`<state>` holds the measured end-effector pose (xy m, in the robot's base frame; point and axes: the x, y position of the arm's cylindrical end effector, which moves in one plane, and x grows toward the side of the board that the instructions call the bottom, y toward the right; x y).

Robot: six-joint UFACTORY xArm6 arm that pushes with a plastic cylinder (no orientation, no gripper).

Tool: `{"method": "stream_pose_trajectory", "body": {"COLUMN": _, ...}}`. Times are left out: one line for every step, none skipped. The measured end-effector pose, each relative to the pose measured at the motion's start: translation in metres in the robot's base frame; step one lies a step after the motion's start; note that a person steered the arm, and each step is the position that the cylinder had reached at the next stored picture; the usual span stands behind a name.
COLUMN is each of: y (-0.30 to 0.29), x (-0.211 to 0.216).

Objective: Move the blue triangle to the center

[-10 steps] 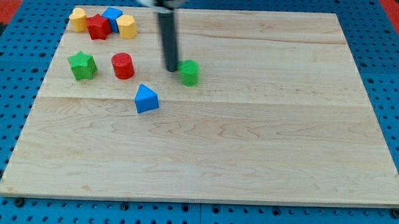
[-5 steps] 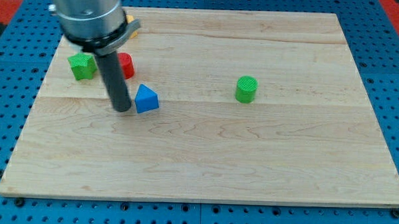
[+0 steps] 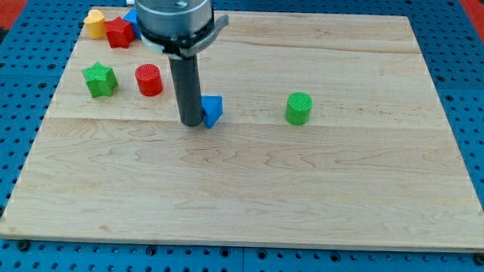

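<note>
My tip (image 3: 191,122) touches the blue triangle (image 3: 213,110) on its left-edge side; push squarely toward the tabletop (image 3: 304,195) centre. No jaws exist.

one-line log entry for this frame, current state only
tip touching blue triangle on its view-left side | triangle left of board centre | green cylinder to its right, apart | push not done
</note>
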<state>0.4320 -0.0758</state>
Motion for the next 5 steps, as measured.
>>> {"method": "stream_pose_trajectory", "body": {"y": 0.0, "x": -0.021}}
{"method": "stream_pose_trajectory", "body": {"y": -0.008, "x": 0.001}}
{"method": "stream_pose_trajectory", "body": {"y": -0.003, "x": 0.047}}
{"method": "stream_pose_trajectory", "body": {"y": -0.003, "x": 0.033}}
{"method": "stream_pose_trajectory", "body": {"y": 0.0, "x": 0.008}}
